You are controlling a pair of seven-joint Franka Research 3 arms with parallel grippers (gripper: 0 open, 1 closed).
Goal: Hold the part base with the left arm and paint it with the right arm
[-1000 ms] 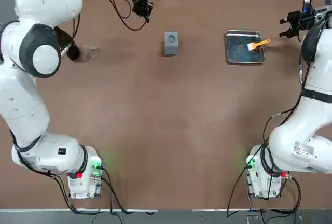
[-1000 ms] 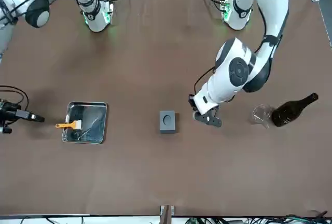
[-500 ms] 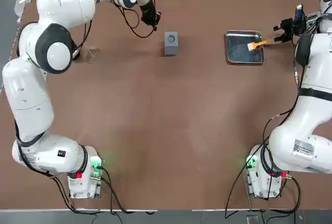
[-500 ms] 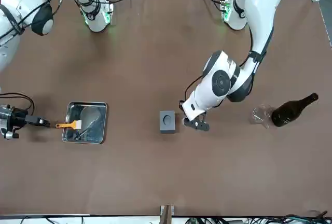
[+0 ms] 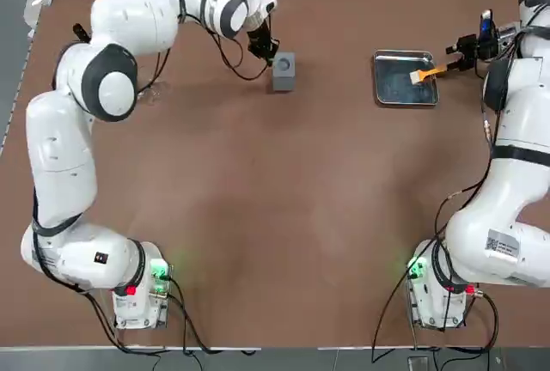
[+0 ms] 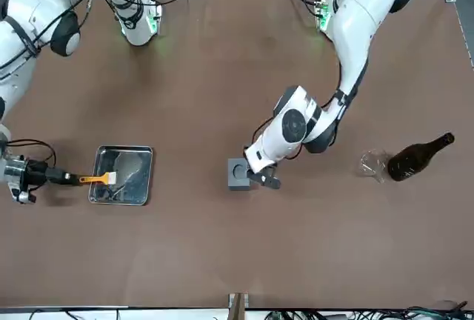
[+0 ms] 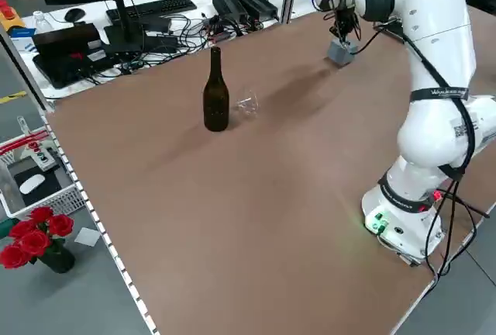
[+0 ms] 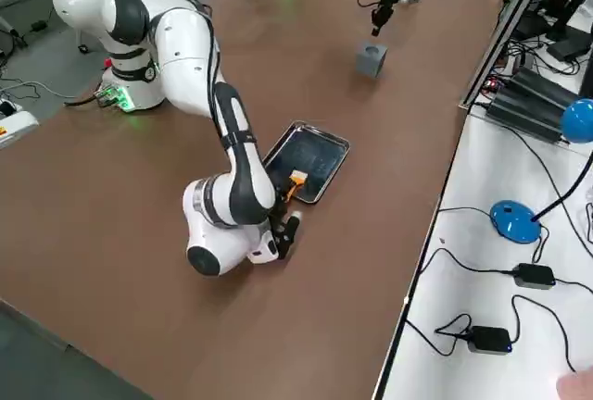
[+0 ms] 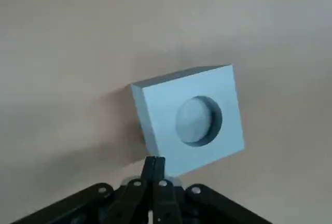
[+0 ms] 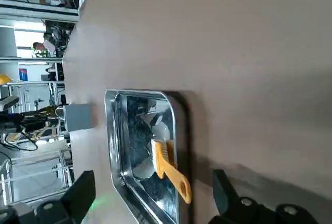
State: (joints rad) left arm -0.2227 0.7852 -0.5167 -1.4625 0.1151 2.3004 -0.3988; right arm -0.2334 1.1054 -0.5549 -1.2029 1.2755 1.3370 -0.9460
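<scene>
— Two pincers, neither gripping yet. Where's the block?

— On the table beside the tray (image 5: 404, 96). The block (image 5: 283, 69) has the left pincer (image 9: 154, 169) pressed shut at its edge.

— Risk?

— Closed fingers may shove it, not hold it. The right pincer (image 10: 150, 195) gapes wide at the brush (image 10: 167, 168) handle beside the tray; a bump could roll the brush.

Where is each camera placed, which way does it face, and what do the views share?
Top: overhead, bases at bottom; both arms.
Front: across the table, facing the robot.
Left side: raised, beside the bottle.
Right side: raised, near the tray.
Left wrist: shut left gripper, at the part base.
Right wrist: open right gripper, brush.
Shared: top and front show the part base.
</scene>
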